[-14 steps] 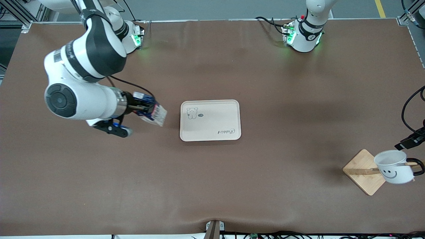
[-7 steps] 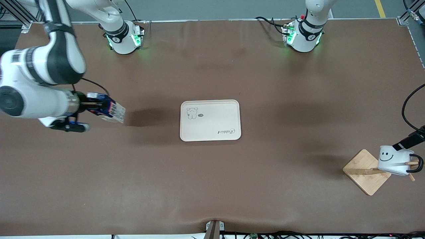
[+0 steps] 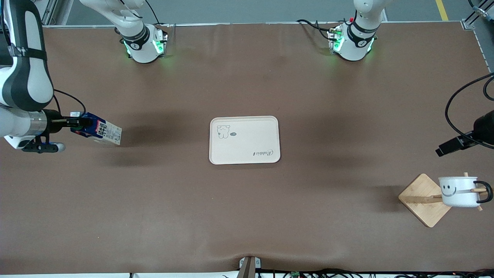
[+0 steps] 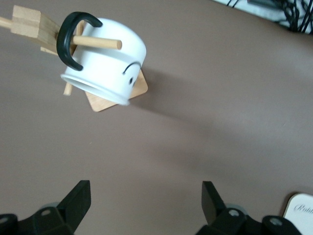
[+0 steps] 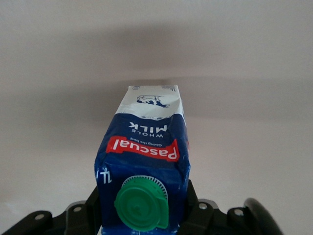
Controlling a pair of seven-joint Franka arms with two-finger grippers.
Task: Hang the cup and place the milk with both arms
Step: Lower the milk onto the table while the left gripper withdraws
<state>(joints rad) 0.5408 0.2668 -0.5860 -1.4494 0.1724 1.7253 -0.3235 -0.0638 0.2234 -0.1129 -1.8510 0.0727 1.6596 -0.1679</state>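
The white cup (image 3: 458, 191) with the smiley face hangs by its black handle (image 3: 487, 192) on a peg of the wooden rack (image 3: 421, 199), near the left arm's end of the table. My left gripper (image 3: 449, 146) is open and empty, above the table beside the rack. In the left wrist view the cup (image 4: 106, 62) is apart from the spread fingers (image 4: 78, 198). My right gripper (image 3: 75, 123) is shut on the cap end of the dark-blue milk carton (image 3: 98, 132), held tilted over bare table at the right arm's end. The carton (image 5: 145, 147) and its green cap (image 5: 142, 203) show in the lower middle of the right wrist view.
A cream tray (image 3: 247, 136) with a small bear print lies empty at the table's middle, well apart from both grippers; its corner shows in the left wrist view (image 4: 301, 213). The brown mat covers the whole table.
My right arm has carried the milk away from the tray toward its own end of the table. My left gripper has let go of the cup and drawn away; the cup has swung down on the peg.
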